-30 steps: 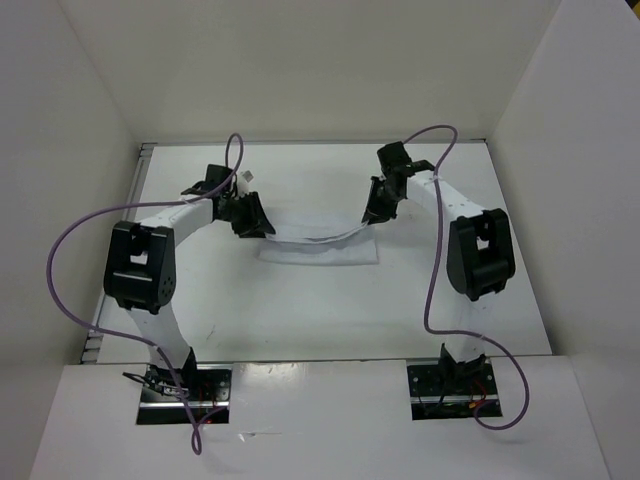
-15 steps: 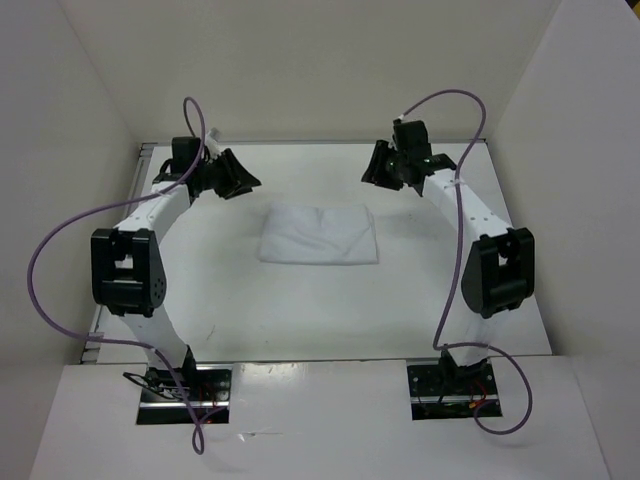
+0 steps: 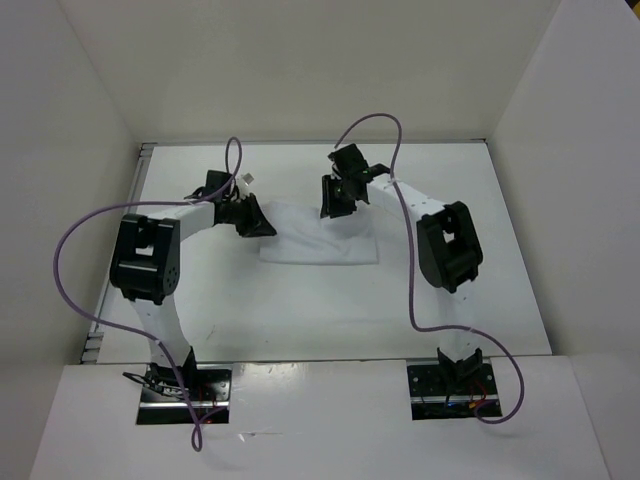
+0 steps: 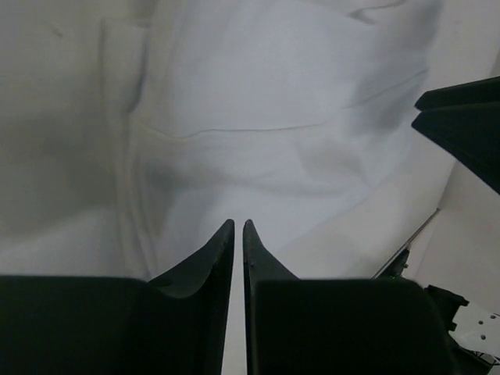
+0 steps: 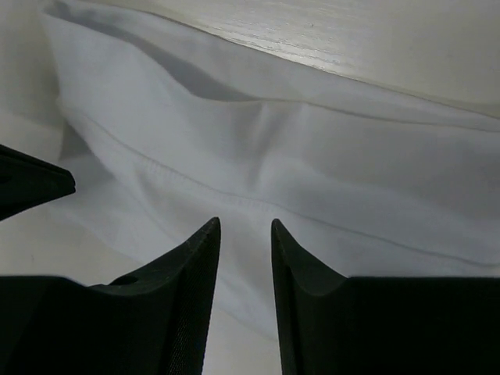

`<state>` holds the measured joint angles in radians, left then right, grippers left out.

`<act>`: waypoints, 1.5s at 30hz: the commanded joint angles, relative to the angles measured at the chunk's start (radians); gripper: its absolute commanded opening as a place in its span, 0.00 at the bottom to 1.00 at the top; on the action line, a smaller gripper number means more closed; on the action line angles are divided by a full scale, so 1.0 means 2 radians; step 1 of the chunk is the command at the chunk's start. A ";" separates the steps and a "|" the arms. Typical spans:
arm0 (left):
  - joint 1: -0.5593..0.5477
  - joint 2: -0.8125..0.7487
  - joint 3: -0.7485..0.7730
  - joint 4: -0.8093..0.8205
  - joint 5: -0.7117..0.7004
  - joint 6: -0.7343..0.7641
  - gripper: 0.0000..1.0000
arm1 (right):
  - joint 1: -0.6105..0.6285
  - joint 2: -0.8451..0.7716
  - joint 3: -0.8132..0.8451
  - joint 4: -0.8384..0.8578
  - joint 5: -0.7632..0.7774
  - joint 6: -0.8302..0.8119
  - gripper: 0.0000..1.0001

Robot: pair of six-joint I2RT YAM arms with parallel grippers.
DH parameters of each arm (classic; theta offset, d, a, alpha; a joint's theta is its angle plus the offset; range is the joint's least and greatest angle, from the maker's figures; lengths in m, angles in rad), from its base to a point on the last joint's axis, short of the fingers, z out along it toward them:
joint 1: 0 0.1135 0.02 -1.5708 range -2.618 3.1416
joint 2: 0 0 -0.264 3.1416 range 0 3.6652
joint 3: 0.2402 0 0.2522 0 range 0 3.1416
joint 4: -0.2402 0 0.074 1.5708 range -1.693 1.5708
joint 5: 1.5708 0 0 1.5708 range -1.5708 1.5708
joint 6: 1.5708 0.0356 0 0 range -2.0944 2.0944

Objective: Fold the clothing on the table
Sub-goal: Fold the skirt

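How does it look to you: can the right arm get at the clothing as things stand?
Probably yes: the right gripper hangs just over the clothing at its far edge, jaws apart, nothing between.

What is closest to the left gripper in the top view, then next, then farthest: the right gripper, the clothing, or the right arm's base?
Counting from the left gripper:
1. The clothing: right at its tips, at the middle of the cloth's left edge.
2. The right gripper: off to its right, over the cloth's far edge.
3. The right arm's base: way down at the near right edge.
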<state>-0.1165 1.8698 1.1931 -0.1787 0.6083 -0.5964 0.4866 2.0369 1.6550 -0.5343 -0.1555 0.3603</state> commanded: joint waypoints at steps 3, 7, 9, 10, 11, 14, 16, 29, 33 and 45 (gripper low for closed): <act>-0.004 0.035 0.009 -0.012 -0.051 0.024 0.14 | 0.004 0.068 0.080 -0.020 -0.040 -0.015 0.37; -0.004 0.024 -0.017 -0.022 -0.090 0.024 0.14 | 0.004 0.104 0.107 -0.025 -0.067 -0.020 0.36; -0.004 0.019 -0.033 -0.026 -0.102 0.024 0.14 | 0.008 0.123 0.114 -0.025 -0.067 -0.015 0.36; -0.004 0.019 -0.038 -0.026 -0.102 0.024 0.14 | 0.008 0.130 0.127 -0.025 -0.052 -0.014 0.36; -0.004 0.014 -0.043 -0.032 -0.106 0.024 0.14 | 0.008 0.139 0.135 -0.034 -0.046 -0.014 0.36; -0.008 0.003 -0.060 -0.036 -0.112 0.029 0.14 | 0.004 0.179 0.172 -0.050 -0.026 -0.004 0.35; -0.008 -0.003 -0.067 -0.042 -0.118 0.029 0.14 | -0.002 0.197 0.190 -0.054 -0.012 0.004 0.35; -0.008 -0.030 -0.091 -0.056 -0.128 0.043 0.15 | -0.053 0.183 0.244 -0.059 -0.009 -0.027 0.38; -0.008 -0.017 -0.064 -0.061 -0.133 0.048 0.16 | -0.048 0.159 0.244 -0.079 -0.009 -0.083 0.45; 0.011 0.008 0.013 -0.082 -0.132 0.068 0.19 | -0.077 0.008 0.060 -0.082 0.060 -0.044 0.50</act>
<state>-0.1101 1.8858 1.1908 -0.3222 0.3511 -0.4931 0.3832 2.1834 1.8408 -0.7010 -0.0776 0.2577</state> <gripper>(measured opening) 0.186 0.495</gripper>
